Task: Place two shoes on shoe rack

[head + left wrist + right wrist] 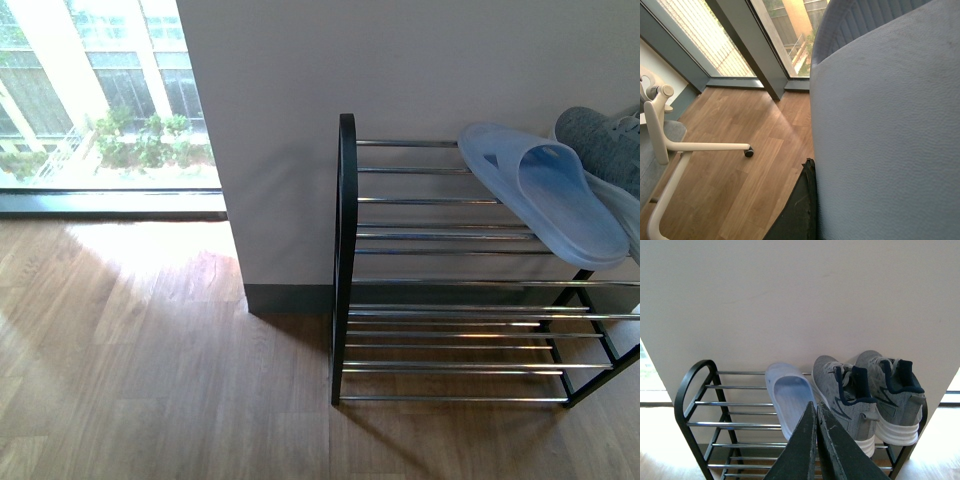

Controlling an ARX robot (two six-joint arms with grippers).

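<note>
Shoes (867, 395), grey knit with white soles and navy lining, sit paired on the rack (695, 390); right fingers (815, 440) together, left's state unclear.

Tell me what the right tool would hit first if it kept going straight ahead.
Probably the light blue slipper on the shoe rack's top tier: the shut right tool points at its near edge, the grey sneakers just beside. Depth is unclear.
</note>
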